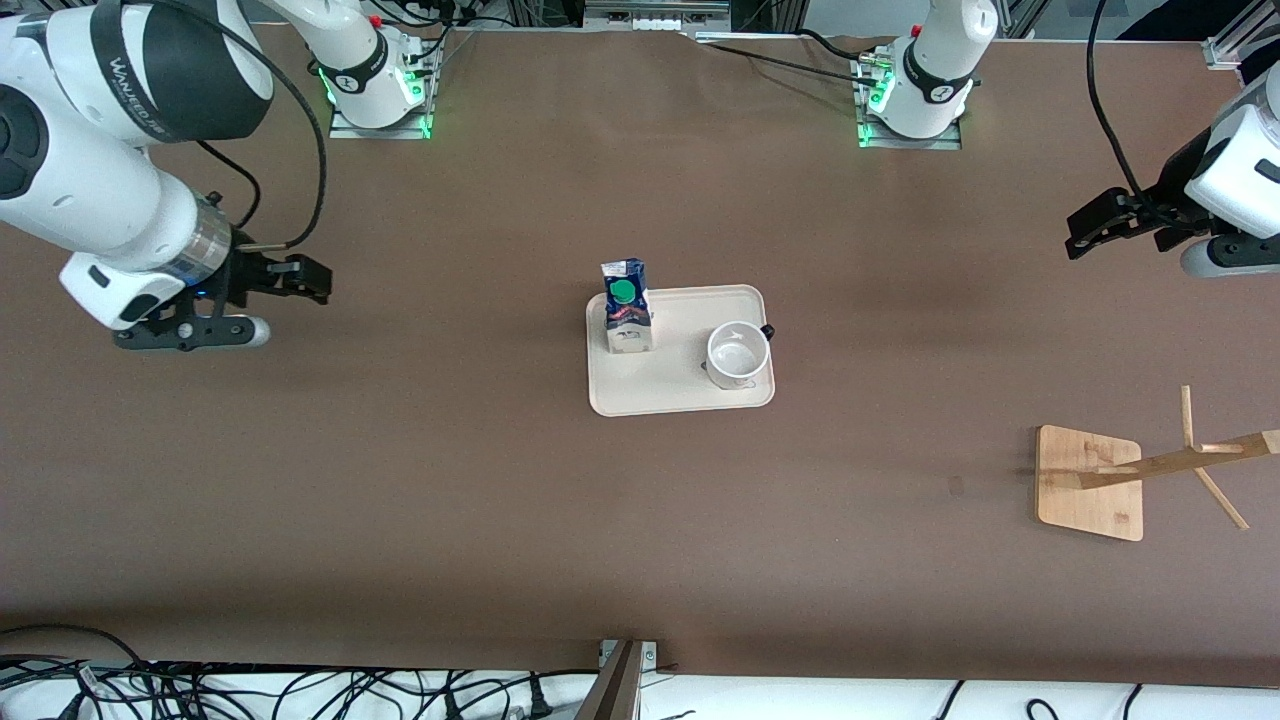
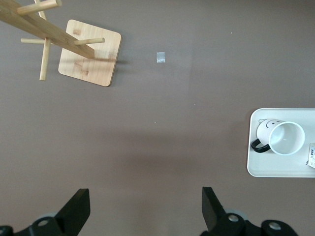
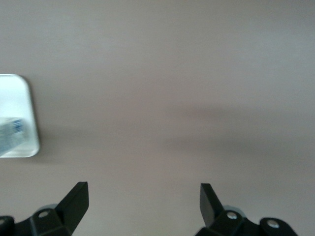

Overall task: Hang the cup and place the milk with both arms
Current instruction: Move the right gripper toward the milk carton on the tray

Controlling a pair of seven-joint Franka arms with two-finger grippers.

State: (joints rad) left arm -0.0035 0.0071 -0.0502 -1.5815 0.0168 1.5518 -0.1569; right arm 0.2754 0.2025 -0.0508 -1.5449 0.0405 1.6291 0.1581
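Observation:
The cup (image 1: 738, 356), a white mug with a dark handle, stands upright on a cream tray (image 1: 680, 385) in the middle of the table. The milk (image 1: 627, 318), blue-topped with a green cap, stands on the same tray toward the right arm's end. My left gripper (image 1: 1090, 228) hangs open over bare table at the left arm's end. Its wrist view shows the cup (image 2: 285, 138) with its smiley face, well clear of the gripper (image 2: 146, 204). My right gripper (image 1: 305, 278) is open over bare table at the right arm's end, with the tray (image 3: 15, 93) and milk (image 3: 10, 132) at the edge of its wrist view.
A wooden cup rack (image 1: 1090, 483) with a square base and pegged pole stands near the left arm's end, nearer the front camera than the tray; the left wrist view shows this rack (image 2: 90, 52) too. A small tape mark (image 2: 161, 57) lies beside it. Cables (image 1: 300, 690) run along the table's near edge.

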